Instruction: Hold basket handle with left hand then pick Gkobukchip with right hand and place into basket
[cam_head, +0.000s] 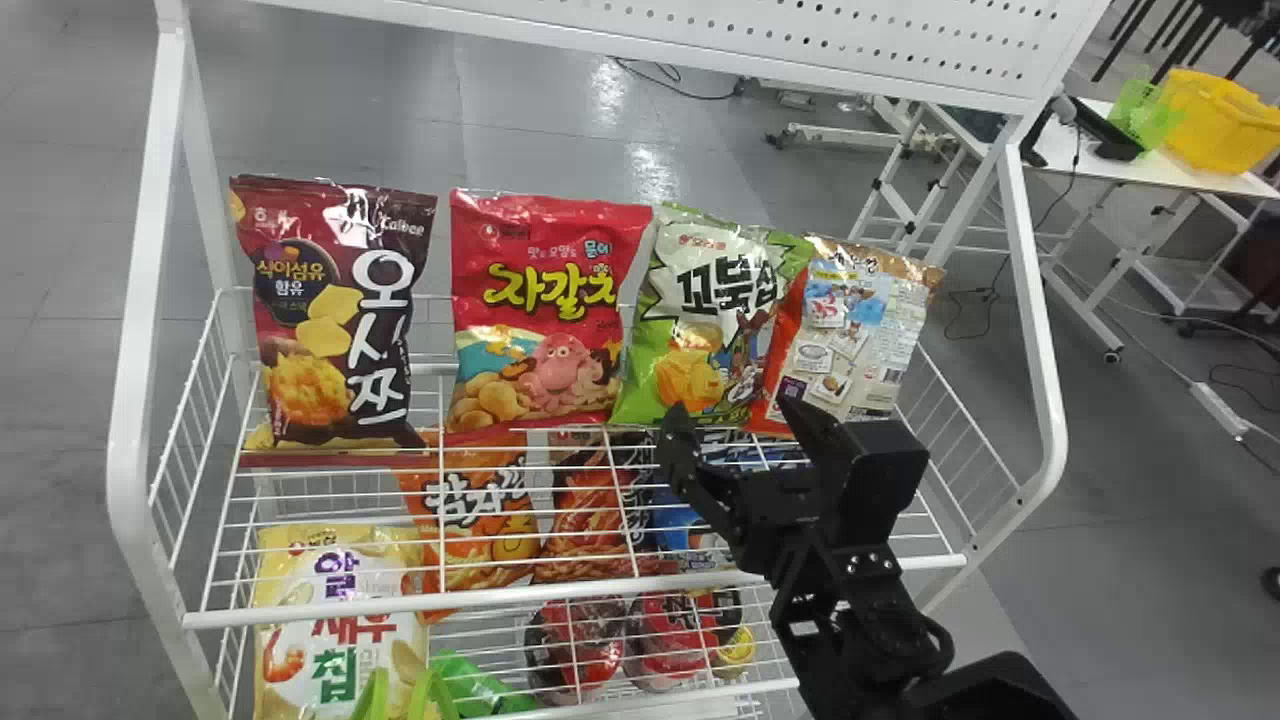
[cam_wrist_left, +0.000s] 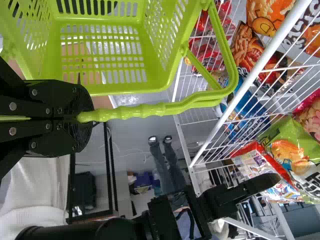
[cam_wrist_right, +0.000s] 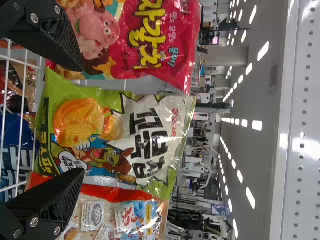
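Gkobukchip (cam_head: 700, 310) stands on the upper shelf of the white rack (cam_head: 127, 440) in our head view, between a red bag (cam_head: 550, 240) and an orange-and-white bag (cam_head: 845, 320). We have our right claw (cam_head: 732, 410) at its lower edge, fingers apart. In our left wrist view, we see our left claw (cam_wrist_left: 82, 117) clamped on the handle (cam_wrist_left: 145, 111) of the green basket (cam_wrist_left: 120, 89). In our right wrist view, we see the right claw (cam_wrist_right: 81, 120) spread, its fingers pointing toward the bags, Gkobukchip's lower part between their tips.
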